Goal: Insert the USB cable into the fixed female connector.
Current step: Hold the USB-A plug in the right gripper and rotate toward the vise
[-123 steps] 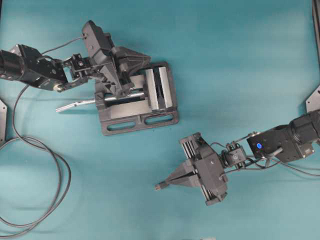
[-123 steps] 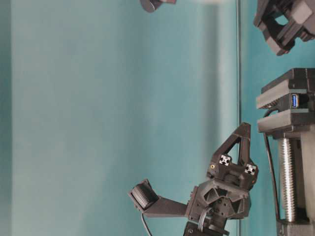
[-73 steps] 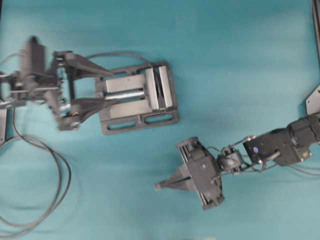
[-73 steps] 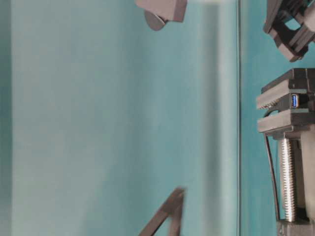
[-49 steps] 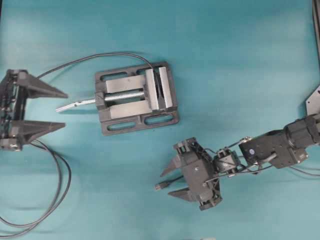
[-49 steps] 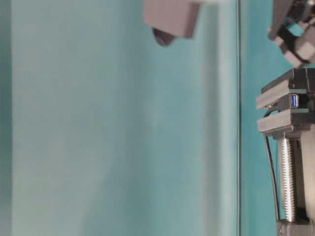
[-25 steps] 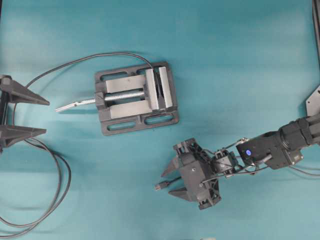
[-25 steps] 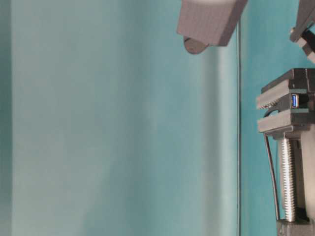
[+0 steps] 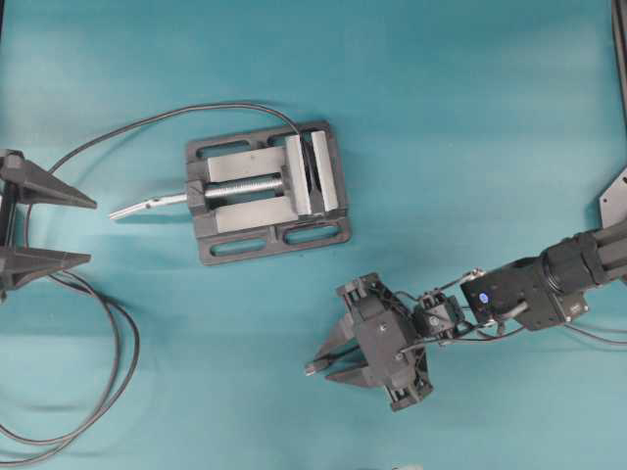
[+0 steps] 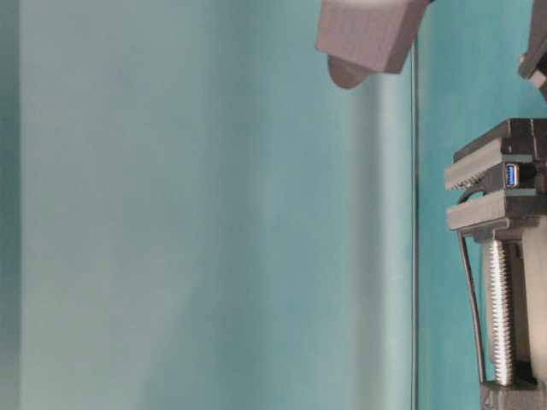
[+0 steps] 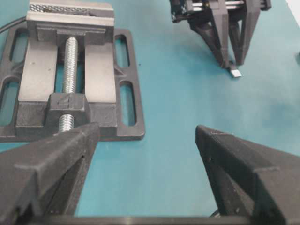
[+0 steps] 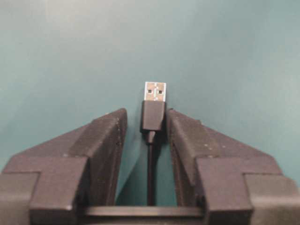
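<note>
The USB cable's black plug [image 12: 153, 115] lies flat on the teal mat, its silver tip [image 11: 236, 73] pointing away from my right gripper [image 12: 146, 117]. The fingers straddle the plug: the right finger [image 12: 187, 136] is at its side, while a thin strip of mat shows by the left finger [image 12: 105, 136]. Overhead, the plug [image 9: 310, 368] pokes out past that gripper [image 9: 327, 360]. The fixed female connector [image 10: 511, 175] shows its blue socket, clamped in the vise [image 10: 500, 213]. My left gripper [image 9: 93, 230] stands open and empty at the left edge, well apart from the vise [image 9: 265, 191].
The connector's black cable [image 9: 176, 113] leaves the vise's back and coils in big loops [image 9: 113, 343] at the lower left. The vise's screw rod [image 11: 70, 61] and handle [image 9: 147, 205] point toward my left gripper [image 11: 146, 133]. A blurred grey block [image 10: 367, 34] hangs at the table-level view's top.
My right gripper's fingers have opened from nearly shut to either side of the plug. The left arm pulled back from the vise to the left edge, then held still.
</note>
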